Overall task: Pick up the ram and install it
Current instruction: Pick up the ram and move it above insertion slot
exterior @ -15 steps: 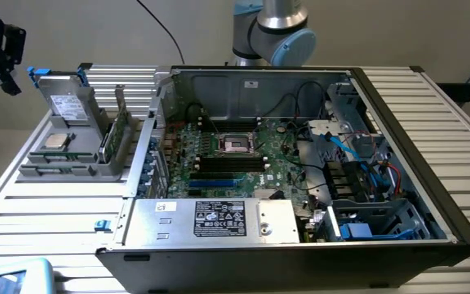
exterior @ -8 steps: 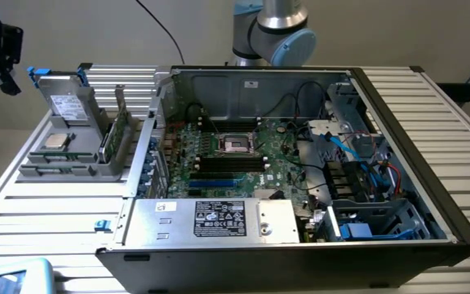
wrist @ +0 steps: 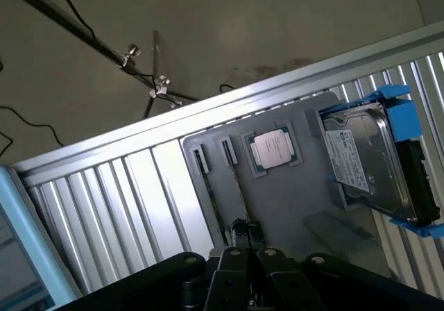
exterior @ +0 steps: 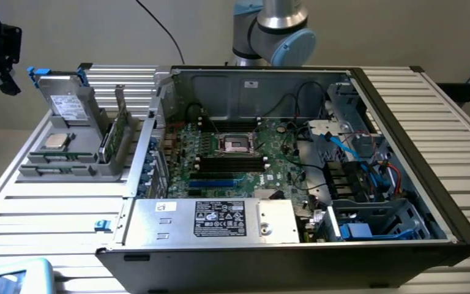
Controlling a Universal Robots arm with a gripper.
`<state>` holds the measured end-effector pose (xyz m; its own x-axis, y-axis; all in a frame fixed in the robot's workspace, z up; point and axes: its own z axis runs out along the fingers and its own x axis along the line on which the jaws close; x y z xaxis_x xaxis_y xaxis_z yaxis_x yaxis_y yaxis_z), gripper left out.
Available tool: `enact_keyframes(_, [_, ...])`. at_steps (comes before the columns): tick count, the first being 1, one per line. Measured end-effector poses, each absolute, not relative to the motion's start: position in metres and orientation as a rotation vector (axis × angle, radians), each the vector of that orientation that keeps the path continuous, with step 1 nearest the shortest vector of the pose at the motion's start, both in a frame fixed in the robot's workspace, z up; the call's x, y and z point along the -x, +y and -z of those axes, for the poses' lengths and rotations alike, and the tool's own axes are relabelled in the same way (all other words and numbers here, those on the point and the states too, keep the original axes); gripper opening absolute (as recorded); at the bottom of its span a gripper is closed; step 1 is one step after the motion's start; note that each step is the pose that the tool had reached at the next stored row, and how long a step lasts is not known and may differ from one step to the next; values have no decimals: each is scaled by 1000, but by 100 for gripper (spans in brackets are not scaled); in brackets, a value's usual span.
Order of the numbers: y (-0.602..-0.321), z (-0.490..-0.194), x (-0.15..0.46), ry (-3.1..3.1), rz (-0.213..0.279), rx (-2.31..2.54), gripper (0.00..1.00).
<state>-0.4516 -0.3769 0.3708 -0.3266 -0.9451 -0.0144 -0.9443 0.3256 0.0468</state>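
The ram [exterior: 52, 157] is a thin green stick standing on edge in a slot of the grey holder [exterior: 35, 170], just in front of the square silver processor chip [exterior: 55, 141]. In the wrist view the ram [wrist: 233, 186] appears edge-on as a narrow line beside the chip [wrist: 272, 148]. My gripper [exterior: 0, 64] hangs high above the table at the exterior view's far left, well apart from the holder and touching nothing. Its dark body [wrist: 243, 280] shows in the wrist view. The open computer case [exterior: 398, 122] holds the motherboard with black memory slots [exterior: 232, 163].
A hard drive in a blue caddy [exterior: 63, 101] stands at the holder's back. A taller green expansion card with a metal bracket [exterior: 117, 131] stands upright in the holder's right side. The power supply [exterior: 210, 219] fills the case's front. Cables [exterior: 333, 153] lie right of the motherboard.
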Motion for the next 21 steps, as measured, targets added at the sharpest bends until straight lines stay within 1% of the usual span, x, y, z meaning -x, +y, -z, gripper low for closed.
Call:
enact_keyframes(7, [-377,-371,451,-2453,70,-1932,11])
enact_keyframes(21, [-377,-370,451,-2206,39,-2185,11])
